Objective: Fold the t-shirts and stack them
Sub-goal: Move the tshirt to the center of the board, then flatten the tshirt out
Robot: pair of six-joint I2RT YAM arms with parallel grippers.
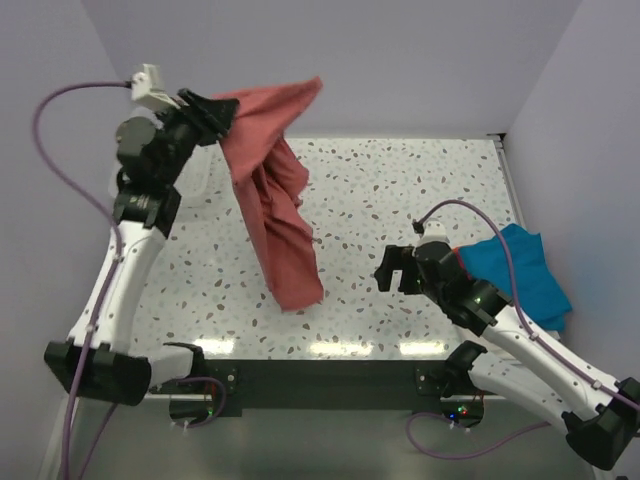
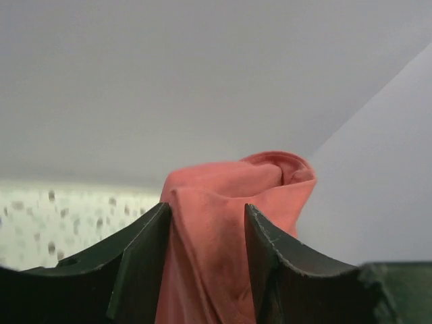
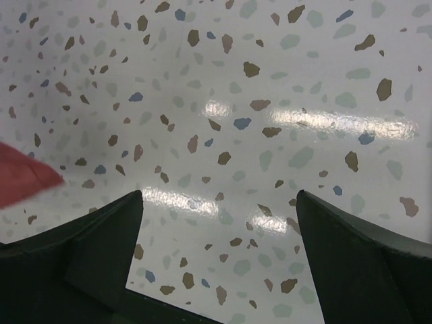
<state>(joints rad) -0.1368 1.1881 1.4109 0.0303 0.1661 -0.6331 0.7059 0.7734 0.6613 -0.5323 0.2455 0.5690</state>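
Note:
A dusty salmon-red t-shirt (image 1: 275,215) hangs bunched from my raised left gripper (image 1: 222,115) at the back left. Its lower end reaches the table and one flap sticks out to the right near the back wall. In the left wrist view the jaws of the left gripper (image 2: 206,208) stand apart, with the loose salmon-red t-shirt (image 2: 216,229) filling the gap. A teal-blue t-shirt (image 1: 525,270) lies crumpled at the right edge, partly under my right arm. My right gripper (image 1: 395,270) hovers open over bare table, empty (image 3: 219,196). A corner of the salmon-red t-shirt (image 3: 20,179) shows at its left.
The speckled terrazzo table (image 1: 400,190) is boxed in by pale walls at the back and on both sides. A purple cable (image 1: 60,150) loops off the left arm, and another cable (image 1: 470,215) arcs over the right wrist.

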